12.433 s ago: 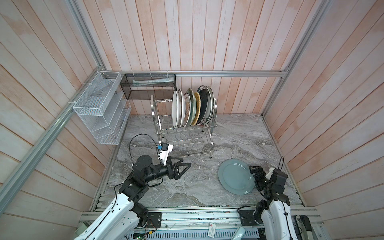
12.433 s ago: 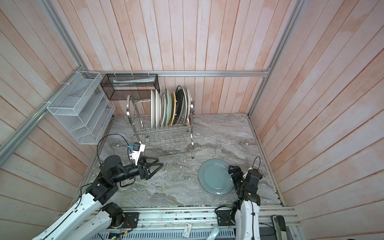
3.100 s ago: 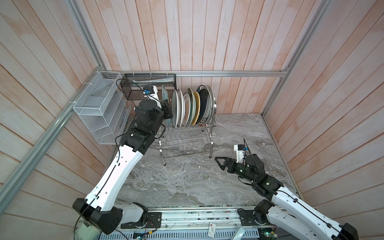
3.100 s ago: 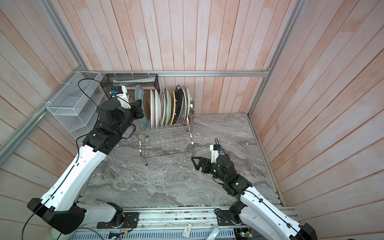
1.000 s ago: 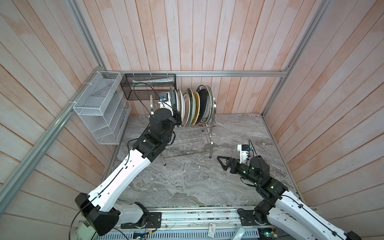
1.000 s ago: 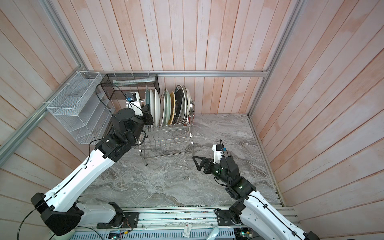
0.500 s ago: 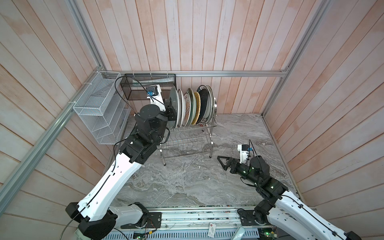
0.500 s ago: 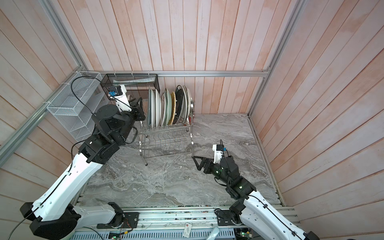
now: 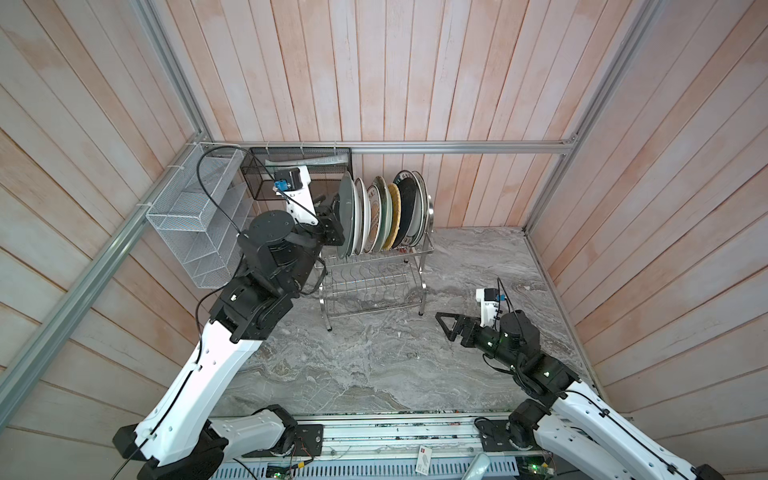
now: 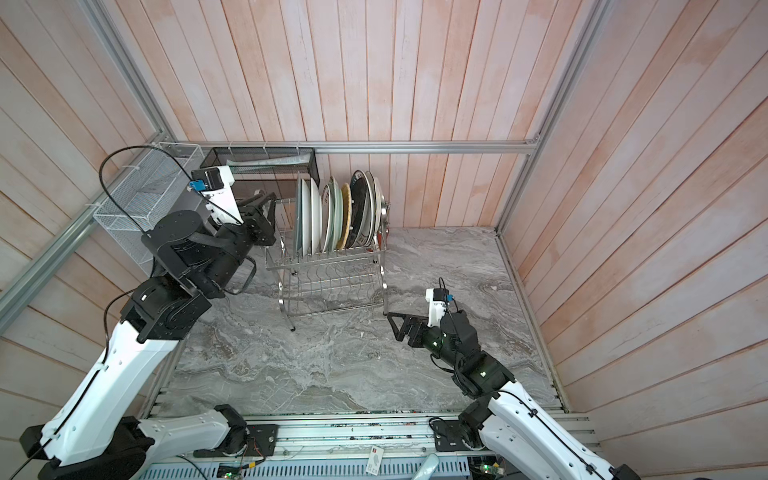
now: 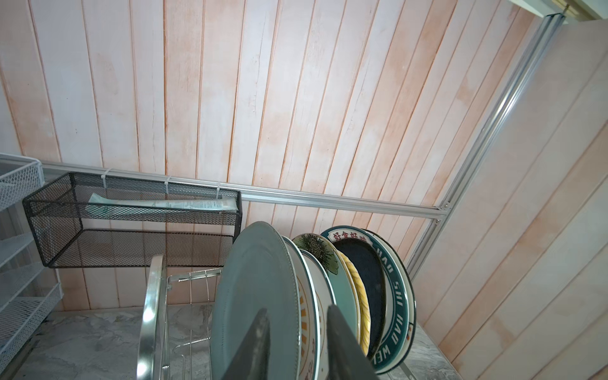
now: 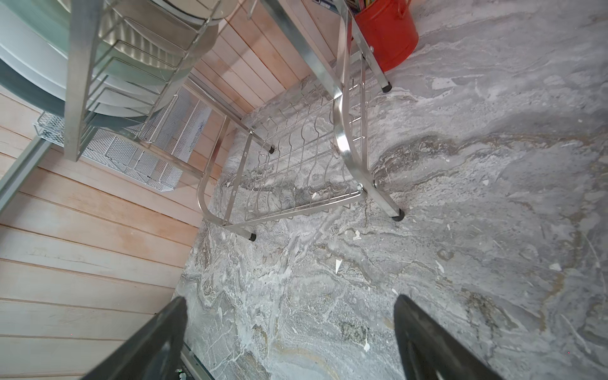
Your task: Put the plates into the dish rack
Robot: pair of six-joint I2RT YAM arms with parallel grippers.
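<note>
The left gripper (image 11: 296, 307) is held at the left end of the dish rack (image 9: 370, 286). Its jaws are partly spread, and the rim of the grey-blue plate (image 11: 253, 296) is seen between them; whether either pad touches the rim cannot be told. The plate is stood on edge in the outermost occupied slot of the upper tier, just beside the white sunburst plate (image 11: 309, 329).

A mishap is judged most likely here. Should the jaws be pulled back askew, the rim could be dragged by a pad. The plate could then be tipped outward against the arched end handle (image 11: 153, 312), or rocked into its neighbours so that the close-packed row (image 9: 388, 212) is rattled.

Further right, the right gripper (image 9: 444, 327) is held low over the counter (image 9: 374, 365), its jaws spread wide and empty, near the rack's front right foot. That foot could be nudged by a careless sweep and the loaded tier shaken.

Around these, the white mesh organiser (image 9: 195, 224) and the black mesh basket (image 11: 141, 240) are hung on the walls close behind the left wrist. The wrist's looping cable (image 9: 199, 166) is seen across the organiser, where it could be caught. The rack's lower tier is bare and no plate is seen on the counter. A red utensil cup (image 12: 383, 33) is stood beside one of the rack's legs.
</note>
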